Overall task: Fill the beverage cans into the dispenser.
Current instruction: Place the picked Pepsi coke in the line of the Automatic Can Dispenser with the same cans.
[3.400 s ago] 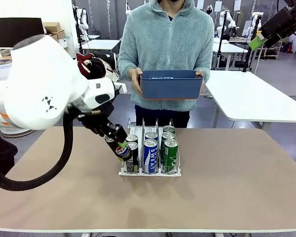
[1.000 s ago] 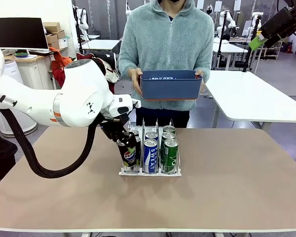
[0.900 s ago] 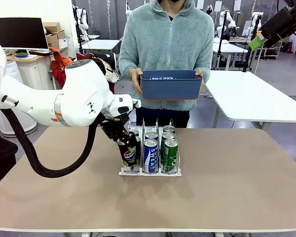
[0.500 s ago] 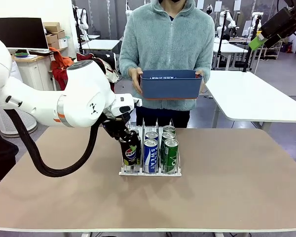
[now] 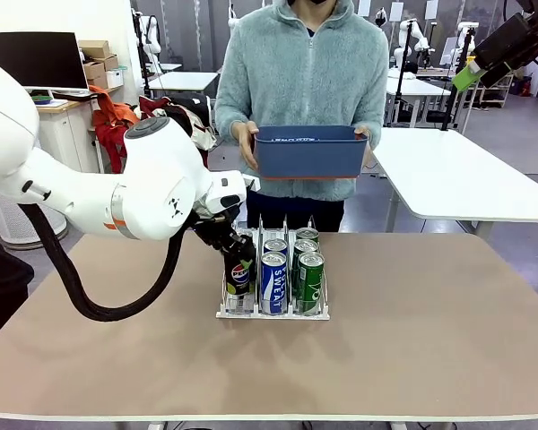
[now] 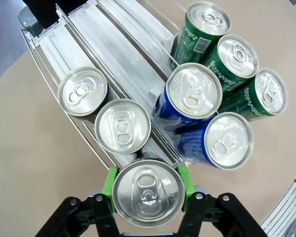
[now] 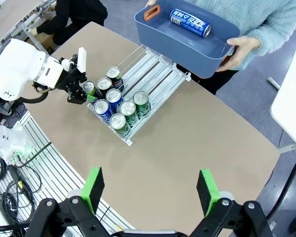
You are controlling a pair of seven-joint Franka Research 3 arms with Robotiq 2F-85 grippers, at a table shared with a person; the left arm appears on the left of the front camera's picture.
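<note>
While the left gripper clamps its green pads on a slim black Pepsi can at the front of the left lane of the clear three-lane dispenser, placing looks nearly done; seating it and letting go should come next. The right gripper hangs open high above.

Pepsi can now upright at dispenser front

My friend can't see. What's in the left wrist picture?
Looking down from above, the left gripper clamps a silver-topped can at the end of one lane of the clear dispenser. Two more cans stand ahead of it in that lane, with two blue cans and three green cans alongside.
</note>
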